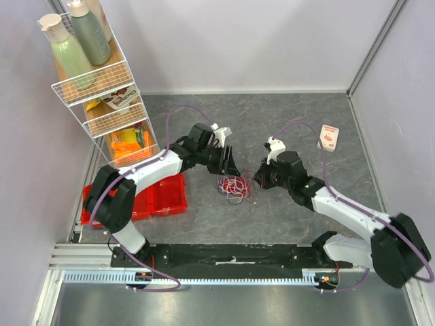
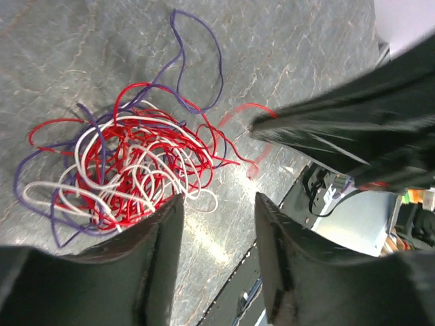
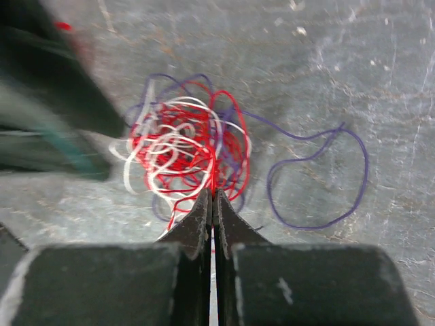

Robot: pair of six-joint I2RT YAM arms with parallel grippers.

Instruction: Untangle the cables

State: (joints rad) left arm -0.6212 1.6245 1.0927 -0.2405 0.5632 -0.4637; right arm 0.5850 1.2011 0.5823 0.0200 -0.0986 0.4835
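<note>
Tangle of thin red, purple and white cables (image 2: 129, 163) on grey stone-patterned worktop (image 2: 306, 41). Left pincer (image 2: 217, 200): spread, beside tangle. Right pincer (image 3: 212, 197): pressed together, pinching red strand.

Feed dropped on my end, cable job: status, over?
Right gripper shut on a red strand of the cables. Left gripper open, empty, beside them. All one knotted pile. Nothing in the way seen.

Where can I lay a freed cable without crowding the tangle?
Bare tabletop lies along the back wall left of the carton, and in the strip between the cables and the base rail. Crowded: the centre, where left gripper and right gripper meet, and the left side with red bin and rack.
</note>
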